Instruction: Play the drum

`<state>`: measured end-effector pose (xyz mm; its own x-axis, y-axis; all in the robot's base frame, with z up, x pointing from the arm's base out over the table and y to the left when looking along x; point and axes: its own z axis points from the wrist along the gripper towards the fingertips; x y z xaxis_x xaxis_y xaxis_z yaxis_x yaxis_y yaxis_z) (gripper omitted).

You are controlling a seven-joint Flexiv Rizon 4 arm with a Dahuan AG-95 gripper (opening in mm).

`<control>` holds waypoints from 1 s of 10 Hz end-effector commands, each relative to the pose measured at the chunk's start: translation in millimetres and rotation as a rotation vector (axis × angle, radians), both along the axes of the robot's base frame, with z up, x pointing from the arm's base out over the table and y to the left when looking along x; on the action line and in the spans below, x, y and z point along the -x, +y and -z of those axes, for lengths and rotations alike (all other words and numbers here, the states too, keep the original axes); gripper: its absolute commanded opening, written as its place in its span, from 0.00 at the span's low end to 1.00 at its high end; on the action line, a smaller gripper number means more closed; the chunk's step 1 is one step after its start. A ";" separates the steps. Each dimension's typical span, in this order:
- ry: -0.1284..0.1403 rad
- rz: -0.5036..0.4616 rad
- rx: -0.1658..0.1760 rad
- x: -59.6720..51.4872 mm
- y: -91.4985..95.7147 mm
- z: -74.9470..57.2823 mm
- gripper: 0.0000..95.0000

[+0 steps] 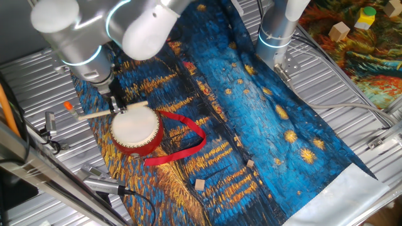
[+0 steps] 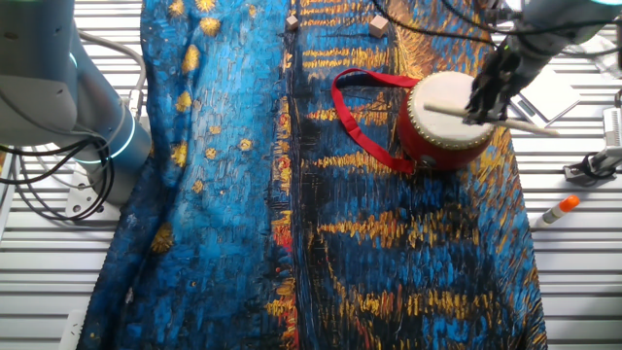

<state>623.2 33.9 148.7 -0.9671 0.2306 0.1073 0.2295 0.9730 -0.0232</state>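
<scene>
One fixed view gives me the clearest read, so I sweep it left to right: at the left edge of the blue painted cloth [image 1: 251,113] my gripper [image 1: 116,103] hangs just above the far-left rim of the drum [image 1: 136,130], its fingers closed narrow on the thin pale stick [image 1: 100,113], which lies roughly level, its one end over the skin and the other poking left past the rim. The drum sits upright on the cloth at near left, cream skin facing up, and its red ribbon strap [image 1: 185,141] loops out loose to the right. Further right, two small wooden blocks [image 1: 200,184] lie well apart from it on the cloth. From the other fixed view, the stick [image 2: 486,114] crosses the skin of the drum [image 2: 445,122] under the gripper [image 2: 486,97]. I judge the drum light and hollow, likely to slide on the soft cloth if struck hard, and the skin taut but fragile; I would tap gently near the middle. The stick looks stiff and slim, so a grip near its middle should keep it from twisting.
</scene>
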 end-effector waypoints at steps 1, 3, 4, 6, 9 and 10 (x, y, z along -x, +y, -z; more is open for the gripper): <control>-0.010 0.001 0.021 1.7 1.4 18.0 0.00; -0.008 -0.001 0.027 5.3 0.7 35.5 0.00; -0.018 0.006 0.024 5.0 1.1 34.3 0.00; -0.010 0.010 0.004 -1.0 0.9 13.0 0.00; -0.001 0.004 0.005 -3.3 -2.4 -7.1 0.00; -0.004 0.003 0.005 -3.2 -2.3 -7.2 0.00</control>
